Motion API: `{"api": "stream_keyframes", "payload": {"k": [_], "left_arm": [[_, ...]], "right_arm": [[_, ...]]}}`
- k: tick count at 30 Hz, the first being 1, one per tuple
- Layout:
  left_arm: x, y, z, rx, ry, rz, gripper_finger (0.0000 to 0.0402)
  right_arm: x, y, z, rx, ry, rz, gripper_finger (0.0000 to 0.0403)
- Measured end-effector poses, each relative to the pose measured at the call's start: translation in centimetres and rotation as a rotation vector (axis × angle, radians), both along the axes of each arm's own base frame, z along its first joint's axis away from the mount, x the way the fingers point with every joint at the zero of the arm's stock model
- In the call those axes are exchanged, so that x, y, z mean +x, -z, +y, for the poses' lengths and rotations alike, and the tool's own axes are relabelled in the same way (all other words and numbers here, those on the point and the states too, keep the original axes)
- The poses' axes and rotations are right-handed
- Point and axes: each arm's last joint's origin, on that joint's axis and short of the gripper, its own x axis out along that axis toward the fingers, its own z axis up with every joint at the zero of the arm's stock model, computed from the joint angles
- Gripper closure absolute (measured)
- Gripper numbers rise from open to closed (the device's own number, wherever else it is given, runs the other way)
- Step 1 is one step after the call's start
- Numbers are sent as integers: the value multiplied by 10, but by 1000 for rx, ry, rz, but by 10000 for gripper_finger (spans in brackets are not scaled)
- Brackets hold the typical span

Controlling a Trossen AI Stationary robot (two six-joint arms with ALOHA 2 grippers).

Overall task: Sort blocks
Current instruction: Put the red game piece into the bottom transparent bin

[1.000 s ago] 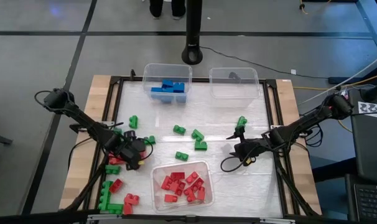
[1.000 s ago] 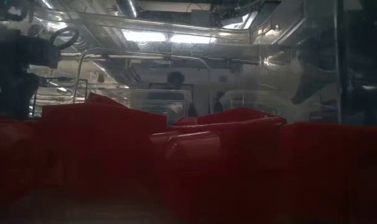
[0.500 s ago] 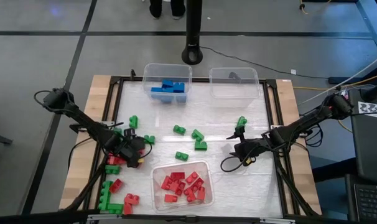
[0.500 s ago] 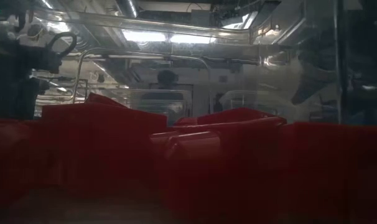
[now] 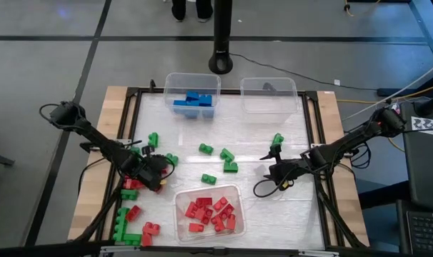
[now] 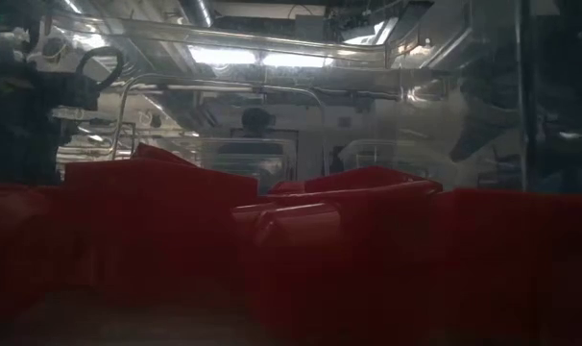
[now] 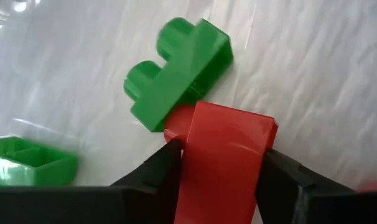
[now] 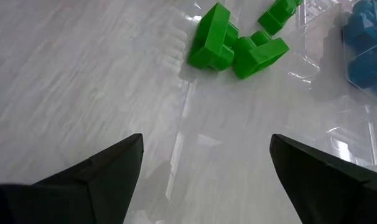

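Gripping a red block (image 7: 223,158), left gripper (image 5: 156,178) sits at the table's left side, fingers (image 7: 152,180) closed tight on both flanks of the brick. In the left wrist view the red block's far end touches a green block (image 7: 176,71) lying on the white table surface (image 7: 313,74); another green block (image 7: 27,165) lies just beside the fingers, apart from the held one.

Right gripper (image 5: 274,173) hovers right of centre, fingers (image 8: 95,171) spread wide with nothing between them. Two green blocks (image 8: 235,43) lie touching each other ahead of it, well clear of the fingertips.

Rest of the layout, high view:
- red blocks (image 5: 209,210) fill the clear bin (image 5: 179,194) at the near edge, just right of the left gripper
- blue blocks (image 5: 195,101) in the far-left bin (image 5: 170,80)
- far-right bin (image 5: 291,84): contents can't tell
- loose green blocks (image 5: 227,158) scattered mid-table between both grippers
- mixed red and green blocks (image 5: 134,225) clustered at the near-left corner

Low view is blocked by red blocks (image 6: 301,259) up close.
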Motion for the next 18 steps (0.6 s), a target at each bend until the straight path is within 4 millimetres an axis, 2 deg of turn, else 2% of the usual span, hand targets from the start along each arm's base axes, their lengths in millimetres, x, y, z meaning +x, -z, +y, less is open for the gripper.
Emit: {"api": "stream_keyframes", "payload": {"k": [5,14,18], "left_arm": [[1,-1,2,50,-40,-46,269],[-1,1,4,77,-83,-74,240],[0,0,5,110,-86,-93,262]], "right_arm": [[0,0,0,0,0,0,52],[0,0,0,0,0,0,52],[0,0,0,1,0,-2,52]]}}
